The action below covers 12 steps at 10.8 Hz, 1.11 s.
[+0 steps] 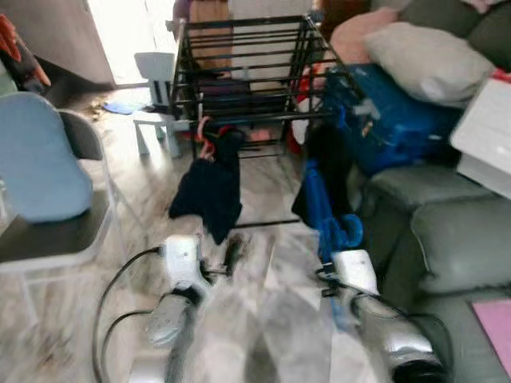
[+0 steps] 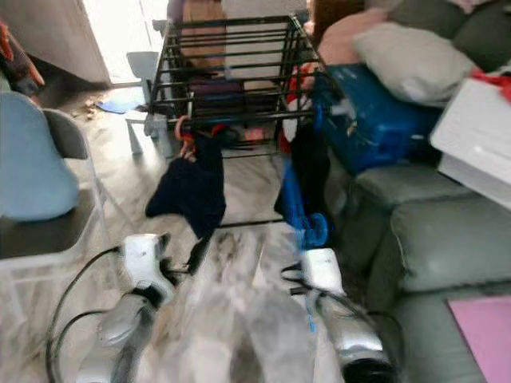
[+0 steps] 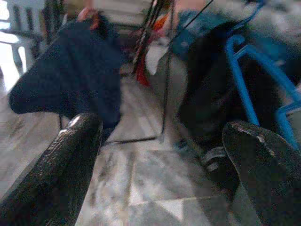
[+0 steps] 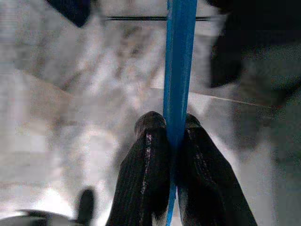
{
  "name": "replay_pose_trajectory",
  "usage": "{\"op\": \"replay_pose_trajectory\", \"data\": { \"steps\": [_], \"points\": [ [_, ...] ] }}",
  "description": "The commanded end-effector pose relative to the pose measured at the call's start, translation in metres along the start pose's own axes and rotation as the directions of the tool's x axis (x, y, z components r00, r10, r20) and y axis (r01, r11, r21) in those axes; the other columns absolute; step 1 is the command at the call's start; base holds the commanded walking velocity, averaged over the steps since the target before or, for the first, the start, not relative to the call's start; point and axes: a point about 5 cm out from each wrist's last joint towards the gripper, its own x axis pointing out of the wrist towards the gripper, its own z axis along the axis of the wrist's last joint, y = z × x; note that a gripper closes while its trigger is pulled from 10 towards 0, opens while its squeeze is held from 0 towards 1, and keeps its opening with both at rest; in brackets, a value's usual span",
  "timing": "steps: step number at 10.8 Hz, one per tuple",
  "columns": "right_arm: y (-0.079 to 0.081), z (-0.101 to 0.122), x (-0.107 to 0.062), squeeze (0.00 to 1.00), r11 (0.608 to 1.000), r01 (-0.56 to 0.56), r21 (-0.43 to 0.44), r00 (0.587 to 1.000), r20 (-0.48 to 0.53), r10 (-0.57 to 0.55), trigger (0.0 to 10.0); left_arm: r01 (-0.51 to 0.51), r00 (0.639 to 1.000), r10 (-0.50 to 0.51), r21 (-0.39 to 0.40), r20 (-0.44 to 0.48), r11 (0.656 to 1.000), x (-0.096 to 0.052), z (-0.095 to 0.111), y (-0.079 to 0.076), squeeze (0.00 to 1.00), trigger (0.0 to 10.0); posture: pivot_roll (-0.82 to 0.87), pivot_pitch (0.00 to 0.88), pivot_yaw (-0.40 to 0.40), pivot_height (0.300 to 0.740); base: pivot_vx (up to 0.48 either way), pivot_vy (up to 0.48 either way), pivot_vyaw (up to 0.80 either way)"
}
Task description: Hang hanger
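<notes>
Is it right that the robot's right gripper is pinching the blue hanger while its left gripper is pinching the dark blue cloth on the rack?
Not quite. The right gripper is shut on the blue hanger, but the left gripper holds nothing. The left wrist view shows its fingers wide apart, with the dark blue cloth hanging from the rack beyond them.

Domestic room, pale marbled floor (image 1: 263, 279).
Grey-green sofa (image 1: 447, 231) at right, loaded with pillows (image 1: 423, 60) and blue bag (image 1: 391, 116). Chair with light blue cushion (image 1: 40, 159) at left. Small pale plastic chair (image 1: 156, 88) behind, near bright doorway (image 1: 128, 28).
</notes>
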Motion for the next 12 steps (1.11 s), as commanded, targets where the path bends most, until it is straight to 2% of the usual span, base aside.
{"op": "replay_pose_trajectory", "data": {
  "steps": [1, 9, 12],
  "points": [
    [-0.009, 0.0045, -0.0025, 0.0, 1.0, 0.029, -0.003, 0.999, 0.016, -0.028, 10.0, 0.02, 1.0, -0.02, -0.012, 0.003, 1.0, 0.0042, 0.0026, -0.0071, 0.0, 10.0, -0.09, 0.0, 0.039, 0.74, 0.352, 0.322, 0.0],
    [-0.0033, 0.0028, 0.0002, 0.0, 1.0, 0.004, -0.024, 1.0, -0.003, -0.004, 10.0, 0.039, 0.999, -0.039, 0.015, 0.006, 0.999, 0.0039, 0.0035, -0.0079, 0.0, 10.0, -0.08, 0.0, 0.039, 0.74, 0.338, 0.34, 0.0],
    [-0.0058, 0.0057, 0.0009, 0.0, 0.999, 0.029, -0.019, 1.0, 0.01, -0.029, 10.0, 0.048, 0.999, -0.048, 0.025, -0.007, 0.999, 0.0034, 0.0022, -0.0081, 0.0, 10.0, -0.08, 0.0, 0.043, 0.74, 0.48, 0.0, 0.0]
  ]
}}
